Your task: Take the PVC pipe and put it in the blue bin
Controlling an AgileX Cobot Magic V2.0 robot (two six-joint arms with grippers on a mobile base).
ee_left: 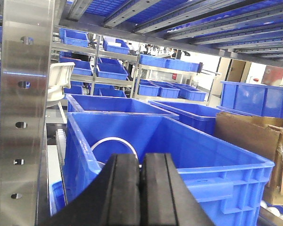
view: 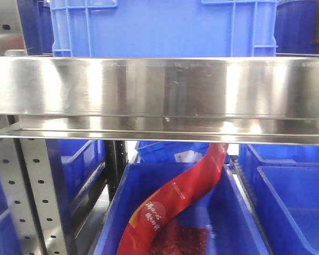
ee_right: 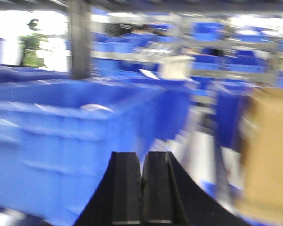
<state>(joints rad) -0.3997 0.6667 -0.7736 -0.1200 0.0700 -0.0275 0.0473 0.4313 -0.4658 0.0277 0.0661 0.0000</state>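
On your front view, a steel shelf rail [view: 159, 87] crosses the frame, with a blue crate [view: 165, 26] above it. Below, a red bag [view: 175, 204] printed with white Chinese characters, too small for you to read, lies diagonally in a lower bin [view: 228, 218].

In your left wrist view, the perforated upright [ee_left: 21, 113] stands at the left. The left end effector [ee_left: 140, 188] has its two black fingers pressed together, holding nothing. Just beyond it sits the blue bin [ee_left: 179, 155]; inside you see a thin white curved arc [ee_left: 114, 142], possibly the PVC pipe, though you cannot tell its axis. A cardboard box [ee_left: 254, 141] stands at the right.

Your right wrist view is blurred; the right end effector [ee_right: 142, 188] is likewise closed and empty.
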